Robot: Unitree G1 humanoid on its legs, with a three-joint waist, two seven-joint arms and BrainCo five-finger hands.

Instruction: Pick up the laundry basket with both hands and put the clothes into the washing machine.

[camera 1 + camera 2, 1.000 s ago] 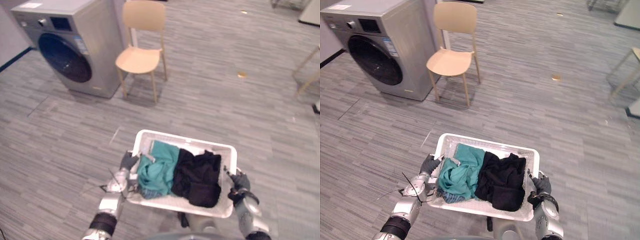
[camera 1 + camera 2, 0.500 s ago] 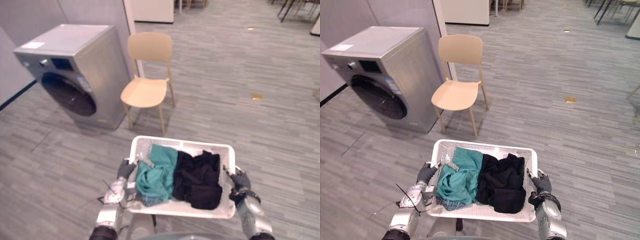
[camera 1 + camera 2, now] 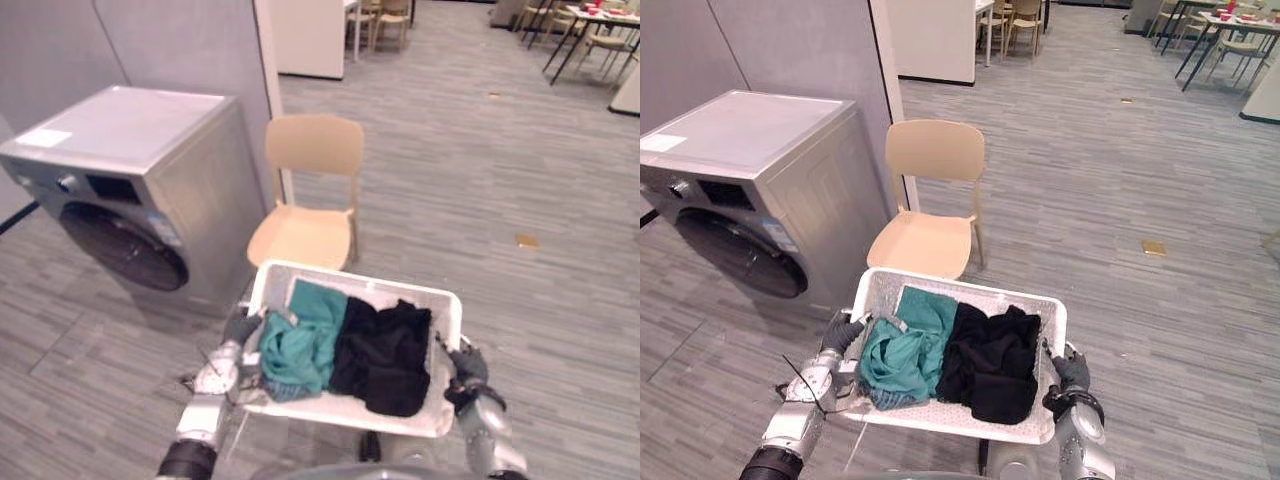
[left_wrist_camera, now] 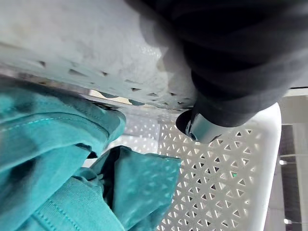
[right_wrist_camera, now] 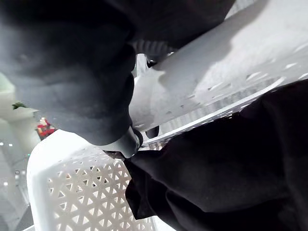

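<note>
Both arms reach forward and low, one at each short end of the white laundry basket [image 3: 970,285], which is held up between them. The left hand [image 3: 837,333] curls over its left rim and the right hand [image 3: 1068,372] over its right rim, each with a fingertip [image 4: 198,129] hooked inside. Teal clothes [image 3: 902,345] and black clothes [image 3: 990,362] lie in it. The washing machine [image 3: 760,210] stands ahead to the left, beside a chair [image 3: 930,240].
</note>
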